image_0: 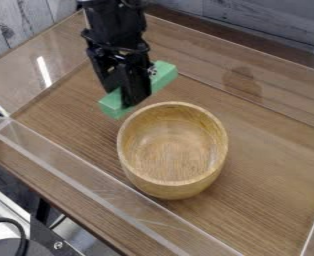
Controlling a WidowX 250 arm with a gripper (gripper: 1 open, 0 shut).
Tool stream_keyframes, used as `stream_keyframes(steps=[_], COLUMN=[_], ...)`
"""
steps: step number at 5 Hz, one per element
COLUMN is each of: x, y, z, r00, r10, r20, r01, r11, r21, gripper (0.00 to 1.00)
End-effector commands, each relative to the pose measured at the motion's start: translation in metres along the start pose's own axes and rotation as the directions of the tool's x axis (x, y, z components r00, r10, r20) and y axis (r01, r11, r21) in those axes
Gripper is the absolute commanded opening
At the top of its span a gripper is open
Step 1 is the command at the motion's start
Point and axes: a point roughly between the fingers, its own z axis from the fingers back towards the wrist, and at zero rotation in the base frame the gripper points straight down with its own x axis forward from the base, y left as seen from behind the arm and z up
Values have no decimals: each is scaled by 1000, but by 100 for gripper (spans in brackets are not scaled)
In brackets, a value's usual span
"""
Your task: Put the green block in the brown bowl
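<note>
The green block (161, 73) is a bright green bar lying slantwise, just left of and behind the brown bowl (136, 167). My black gripper (130, 94) comes down from above and is shut on the block's middle, so only the bar's two ends stick out past the fingers. The block seems to hang a little above the tabletop, close to the bowl's back-left rim. The bowl is round, made of light wood with visible grain, stands upright and has nothing in it.
The wooden tabletop (253, 90) is fenced by a clear plastic wall (66, 172) along the front and left. A white plank surface (13, 25) lies at the back left. Cables and dark gear sit below the front edge.
</note>
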Motion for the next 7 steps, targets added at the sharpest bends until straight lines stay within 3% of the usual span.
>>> stream_keyframes(steps=[1,2,3,4,5,6,7], x=[7,-5,1,11,19,16,18], y=[-5,-16,-29,-49,-78,-69,-64], z=[3,-5,-10,-24,-46,-52,-54], r00=[999,998,993,978,968,972,978], r10=[-33,-48,-108,-185,-225,-204,-179], r20=[6,-30,-54,-92,-111,-114,-110], r01=[33,48,108,186,225,203,182], r11=[999,999,994,982,974,979,983], r21=[11,0,2,8,-10,-18,14], gripper=[0,0,0,0,0,0,0])
